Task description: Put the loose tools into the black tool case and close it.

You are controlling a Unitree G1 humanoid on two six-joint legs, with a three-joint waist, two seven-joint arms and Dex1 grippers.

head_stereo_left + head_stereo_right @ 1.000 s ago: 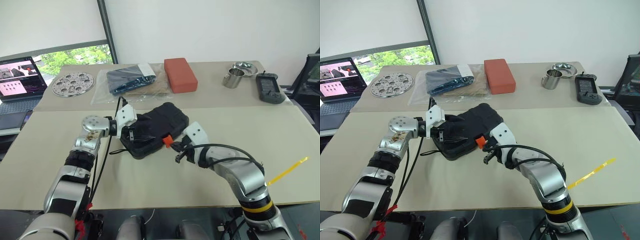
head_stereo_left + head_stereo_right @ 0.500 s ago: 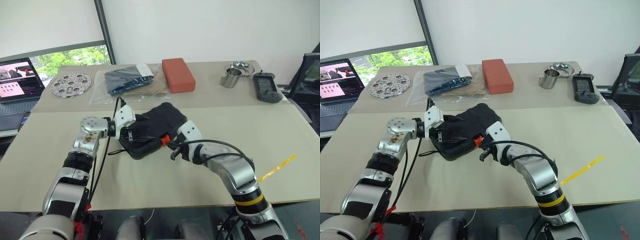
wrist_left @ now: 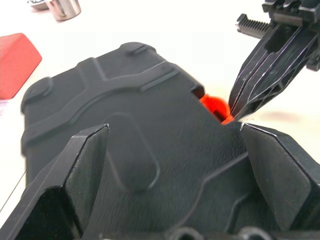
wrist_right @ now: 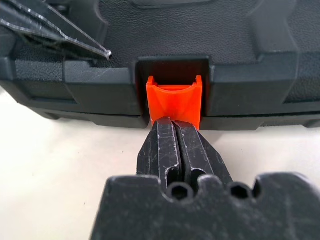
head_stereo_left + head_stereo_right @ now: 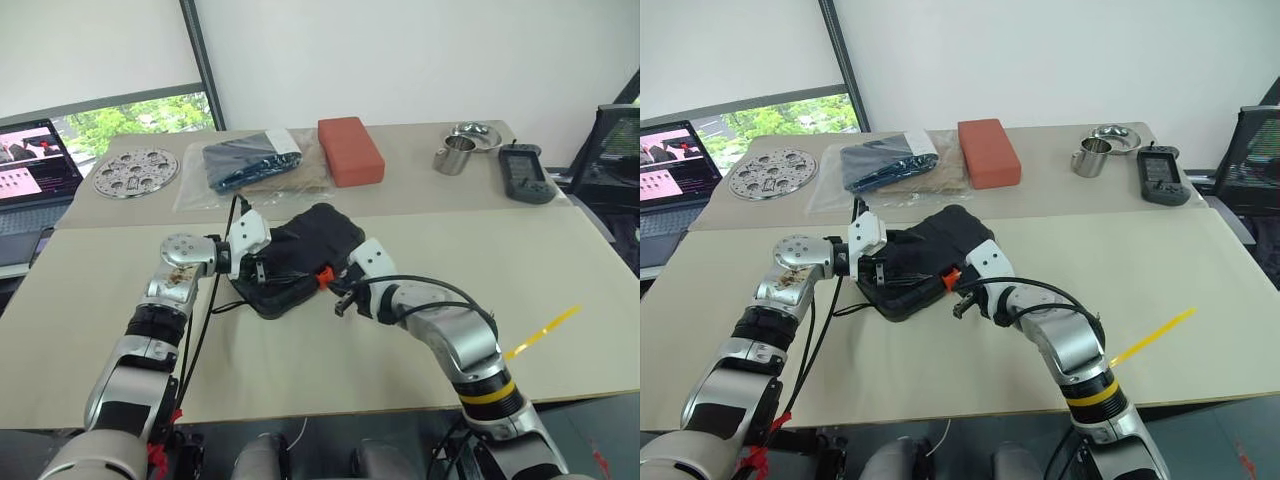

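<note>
Right gripper (image 4: 174, 131): fingers pressed together, tips against the orange latch (image 4: 174, 100) at the case's front edge. Left gripper (image 3: 175, 165): fingers spread wide, straddling the lid from the case's left end. Case (image 5: 300, 250): black, lid down, lying mid-table, nearer the robot than the bagged dark item (image 5: 250, 160) and red block (image 5: 350, 150).

Clutter along the far side of the surface (image 5: 300, 360)

Red-orange block (image 5: 350, 150) at twelve o'clock; bagged dark item (image 5: 250, 160) and perforated metal disc (image 5: 136, 172) toward ten; steel cup (image 5: 452, 156), bowl (image 5: 474, 132), grey handheld device (image 5: 522, 172) toward two.
</note>
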